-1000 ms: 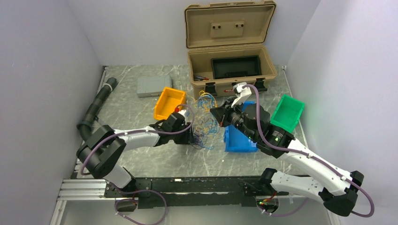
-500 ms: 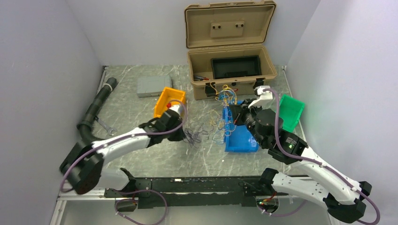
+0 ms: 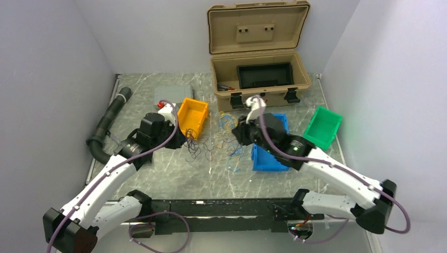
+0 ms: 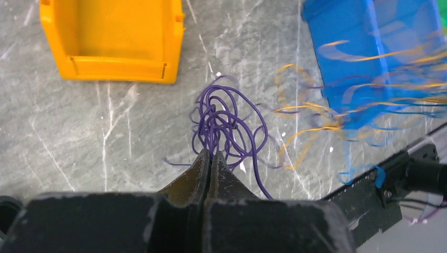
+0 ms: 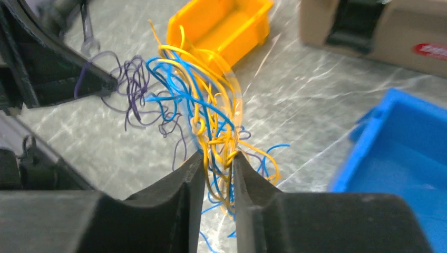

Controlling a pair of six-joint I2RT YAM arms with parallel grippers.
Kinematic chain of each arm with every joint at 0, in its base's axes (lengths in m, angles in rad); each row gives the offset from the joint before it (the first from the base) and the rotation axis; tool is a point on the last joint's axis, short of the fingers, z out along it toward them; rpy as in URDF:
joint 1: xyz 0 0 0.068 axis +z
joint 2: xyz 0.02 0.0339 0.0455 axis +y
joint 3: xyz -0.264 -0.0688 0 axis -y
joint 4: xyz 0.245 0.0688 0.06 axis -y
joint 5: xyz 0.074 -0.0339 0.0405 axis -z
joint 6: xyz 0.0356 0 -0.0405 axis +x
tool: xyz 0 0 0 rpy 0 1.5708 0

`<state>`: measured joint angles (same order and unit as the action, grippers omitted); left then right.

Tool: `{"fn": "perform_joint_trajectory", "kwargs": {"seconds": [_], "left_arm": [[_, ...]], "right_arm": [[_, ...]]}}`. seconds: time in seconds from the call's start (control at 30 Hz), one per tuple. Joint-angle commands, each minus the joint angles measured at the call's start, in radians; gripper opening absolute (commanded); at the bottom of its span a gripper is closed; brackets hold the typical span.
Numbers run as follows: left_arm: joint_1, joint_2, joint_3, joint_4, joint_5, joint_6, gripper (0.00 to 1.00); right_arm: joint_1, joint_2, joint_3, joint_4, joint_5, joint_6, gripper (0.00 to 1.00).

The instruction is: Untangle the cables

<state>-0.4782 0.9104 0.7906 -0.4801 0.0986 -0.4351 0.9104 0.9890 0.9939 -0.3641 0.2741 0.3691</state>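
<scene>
Only the left grip is tight: left tool (image 4: 211,154) pinches purple wires (image 4: 215,115), right tool (image 5: 217,158) is opening around yellow-blue wires (image 5: 208,113); part them slowly

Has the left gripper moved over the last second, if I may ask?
Yes: the left gripper pulled leftward, away from the blue bin.

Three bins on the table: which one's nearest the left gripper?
The orange bin, right beside the left gripper. The blue bin and the green bin sit farther off, across the table.
</scene>
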Motion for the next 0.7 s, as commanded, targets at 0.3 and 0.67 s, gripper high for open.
{"fn": "perform_joint_trajectory", "kwargs": {"seconds": [0.3,0.67], "left_arm": [[0.003,-0.05,0.153,-0.044,0.451,0.231,0.0],[0.003,-0.052,0.172,0.037,0.655,0.196,0.0]], "right_arm": [[0.008,0.15,-0.148,0.383,-0.721,-0.11,0.75],[0.062,0.222,-0.151,0.502,-0.695,-0.155,0.77]]}}
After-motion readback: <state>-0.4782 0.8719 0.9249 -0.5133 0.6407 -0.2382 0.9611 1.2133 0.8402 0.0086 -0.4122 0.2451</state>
